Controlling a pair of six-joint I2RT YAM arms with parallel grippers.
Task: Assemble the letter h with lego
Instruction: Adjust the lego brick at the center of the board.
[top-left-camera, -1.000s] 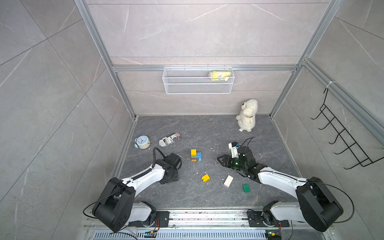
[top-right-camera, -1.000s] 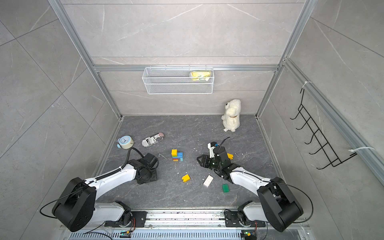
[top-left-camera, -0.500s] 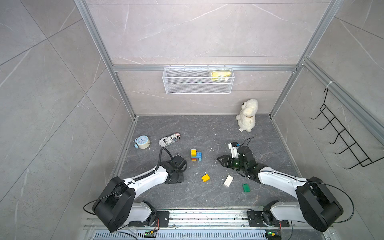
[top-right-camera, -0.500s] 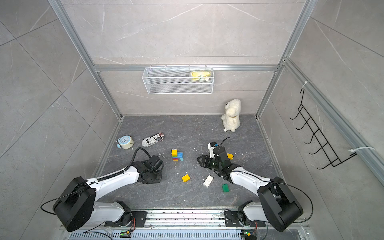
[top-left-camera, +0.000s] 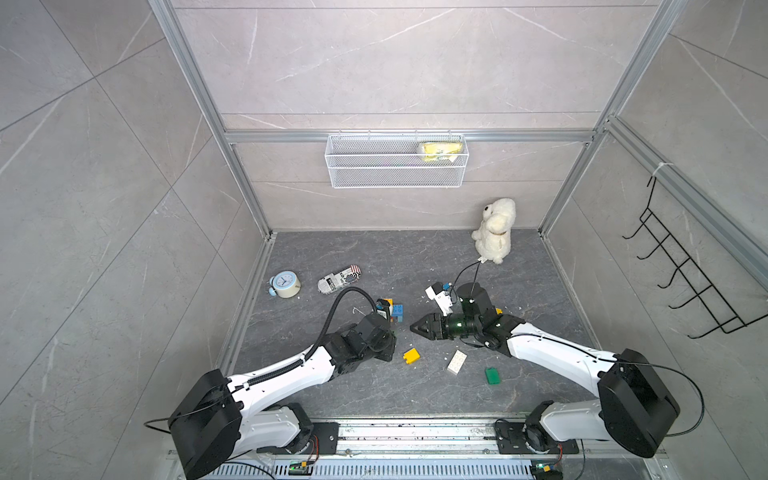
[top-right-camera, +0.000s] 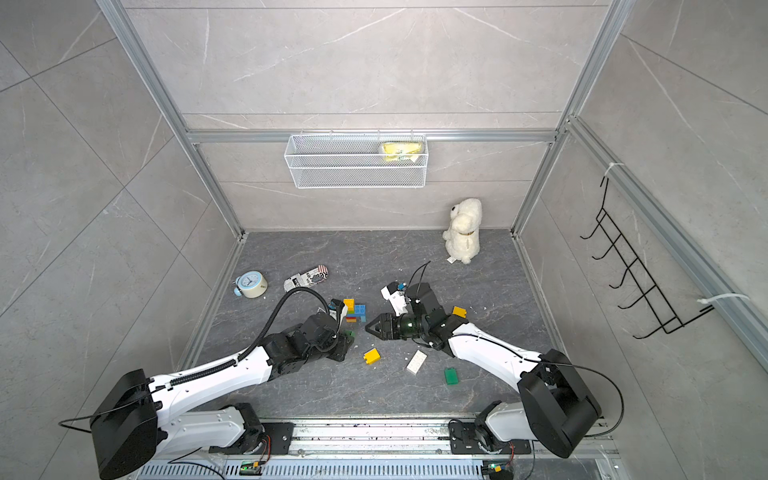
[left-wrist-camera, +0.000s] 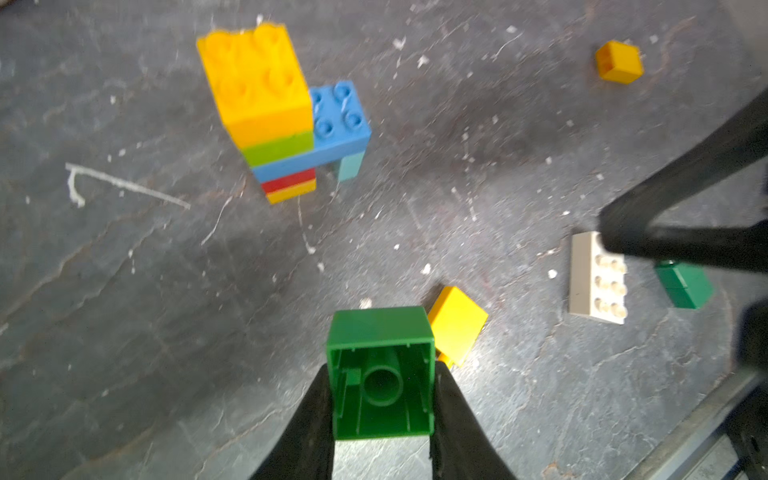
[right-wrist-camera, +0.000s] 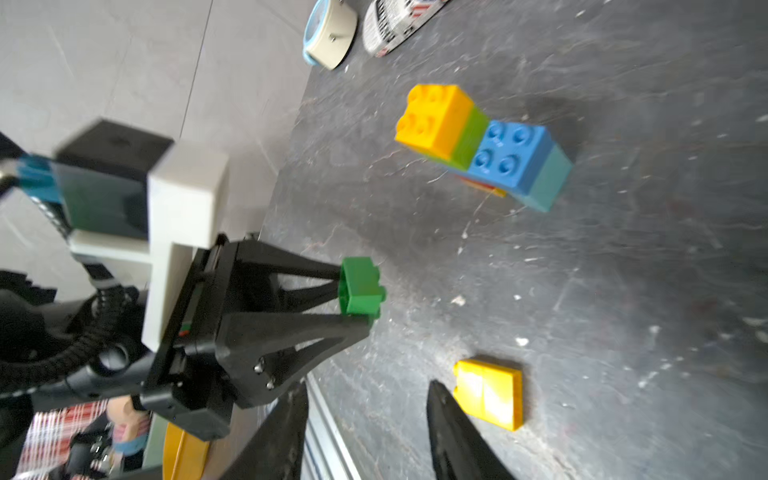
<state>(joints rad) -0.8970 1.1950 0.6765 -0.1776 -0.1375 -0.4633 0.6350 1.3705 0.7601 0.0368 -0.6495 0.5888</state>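
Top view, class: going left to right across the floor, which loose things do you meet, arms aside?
alarm clock → patterned toy → brick tower → yellow brick → white brick → flat green brick. The plush toy and orange brick sit in line with the last, so they are left out.

Top views: bright, even, diffuse light from above; you get sharp detail across whole frame. Wide-angle bend at edges, wall rails (top-left-camera: 245, 187) splay outward. Shadows soft, faint under plush toy (top-left-camera: 494, 232). Your left wrist view: slight motion smear, brick stack (left-wrist-camera: 266, 104) soft, green brick (left-wrist-camera: 380, 332) in left gripper (left-wrist-camera: 381, 386) crisper; pale sheen on desk (left-wrist-camera: 166, 332) below it. Right wrist view: softer overall, fingers (right-wrist-camera: 453, 440) of right gripper (right-wrist-camera: 369, 388) dark, out of focus; yellow brick (right-wrist-camera: 490, 392) shows blown highlight; stack throws fuzzy shadow.
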